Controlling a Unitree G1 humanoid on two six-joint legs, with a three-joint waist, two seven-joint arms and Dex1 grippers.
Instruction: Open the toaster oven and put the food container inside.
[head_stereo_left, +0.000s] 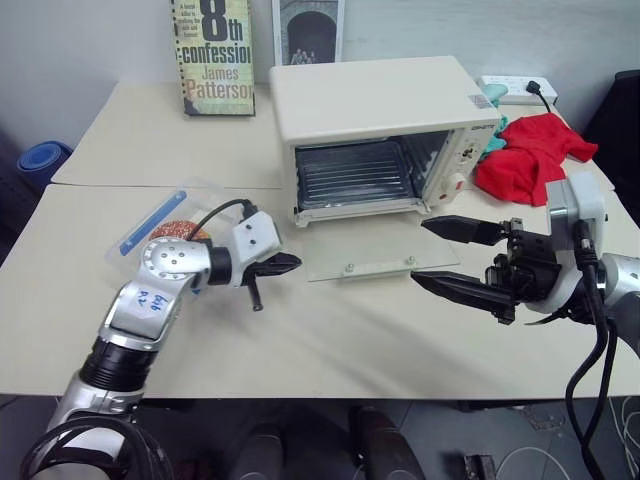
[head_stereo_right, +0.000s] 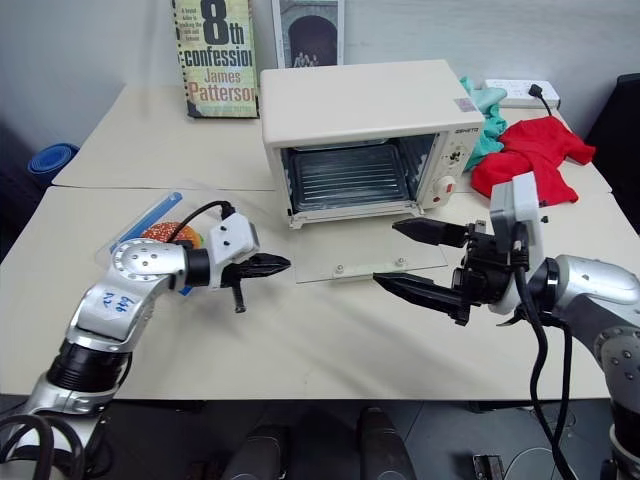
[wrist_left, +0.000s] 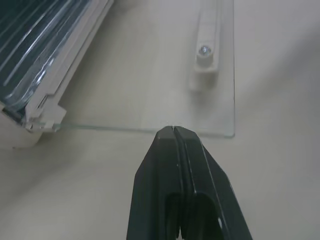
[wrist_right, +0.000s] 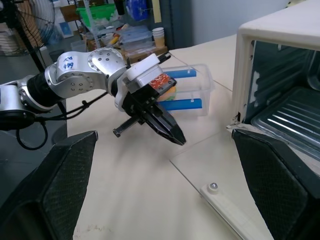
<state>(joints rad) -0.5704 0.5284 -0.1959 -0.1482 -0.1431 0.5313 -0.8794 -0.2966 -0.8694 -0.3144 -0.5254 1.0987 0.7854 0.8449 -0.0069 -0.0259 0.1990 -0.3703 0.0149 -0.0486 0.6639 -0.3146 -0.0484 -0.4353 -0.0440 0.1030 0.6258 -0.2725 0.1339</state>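
Oven: the toaster oven stood at the back middle of the table, its mouth facing the robot, cream-white, with knobs down its right side.
Door: the glass door lay swung fully down, flat on the table at 6 o'clock from the oven, the white bar handle along its near edge.
Inside the oven: a wire rack sat in the cavity, with nothing on it.
Container: the food container rested on the table at 9 o'clock from the open door, well apart from the oven and partly hidden behind the left arm in the head views.
Inside the container: a burger showed through the clear wall; the right wrist view gave the blue clip strips plainly.
Left gripper: fingers pressed together on nothing, tip just beside the door's left near corner, as the left wrist view showed.
Right gripper: fingers spread wide apart, empty, at 4 o'clock from the door, pointing left.
Beyond: a red cloth lay at 3 o'clock from the oven; a book stood at 10 o'clock.
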